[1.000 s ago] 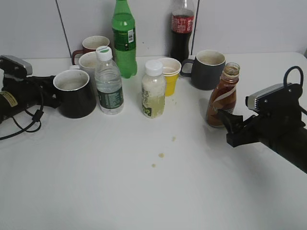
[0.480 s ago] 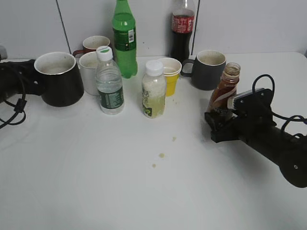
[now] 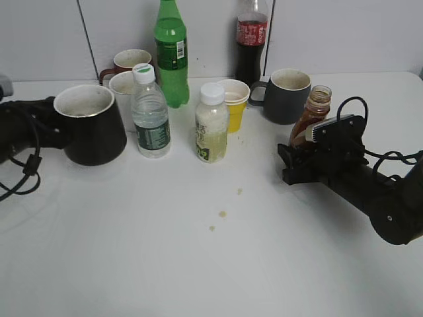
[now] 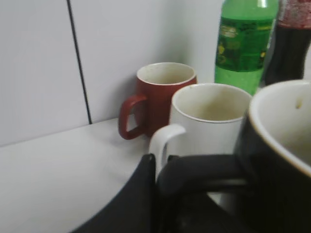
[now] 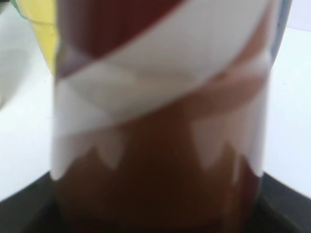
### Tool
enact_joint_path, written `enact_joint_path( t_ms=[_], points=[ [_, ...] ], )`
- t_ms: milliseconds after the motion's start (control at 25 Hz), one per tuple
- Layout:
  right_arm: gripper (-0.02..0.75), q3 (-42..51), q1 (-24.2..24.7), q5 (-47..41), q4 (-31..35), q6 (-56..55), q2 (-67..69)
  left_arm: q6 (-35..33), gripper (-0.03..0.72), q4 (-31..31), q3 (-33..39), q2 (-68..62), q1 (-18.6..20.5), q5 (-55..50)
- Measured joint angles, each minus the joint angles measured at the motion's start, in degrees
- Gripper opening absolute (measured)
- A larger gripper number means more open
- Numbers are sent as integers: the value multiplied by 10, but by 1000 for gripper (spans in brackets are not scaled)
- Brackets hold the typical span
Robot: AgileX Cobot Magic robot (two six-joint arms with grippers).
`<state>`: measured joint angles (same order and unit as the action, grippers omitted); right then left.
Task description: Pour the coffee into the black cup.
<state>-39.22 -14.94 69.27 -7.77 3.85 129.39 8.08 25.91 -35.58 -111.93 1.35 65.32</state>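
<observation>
exterior view: the left gripper (image 3: 56,129) had the black cup (image 3: 90,123) clamped by its handle, lifted and tipped a bit, and it had come down and a little right since half a second before
exterior view, right side: the right gripper (image 3: 295,160) had crept in around the base of the coffee (image 3: 312,117), which stood upright on the table (image 3: 198,264) by the grey mug (image 3: 286,95)

left wrist view: black fingers (image 4: 146,194) closed on the cup handle, white mug (image 4: 209,116) and red mug (image 4: 158,94) just behind

right wrist view: bottle filled the frame, blurry; couldn't tell if the jaws had closed yet

what it meant: cup looked sorted, bottle grab seemed next, no pouring yet
</observation>
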Motion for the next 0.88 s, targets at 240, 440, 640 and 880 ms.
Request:
enact_joint_path(
  t_ms=[240, 440, 640, 880],
  points=[
    [503, 9, 0, -8, -1, 1, -15, -1, 38, -1, 29, 1, -64, -1],
    [503, 17, -4, -20, -70, 64, -80, -4, 38, -1, 32, 1, -136, -5],
    [503, 17, -47, -18, -98, 118, -165, -5, 38, 0, 14, 1, -199, -36],
    [503, 14, -100, -23, -73, 300, -194, -6, 38, 0, -12, 2, -247, -58]
  ],
)
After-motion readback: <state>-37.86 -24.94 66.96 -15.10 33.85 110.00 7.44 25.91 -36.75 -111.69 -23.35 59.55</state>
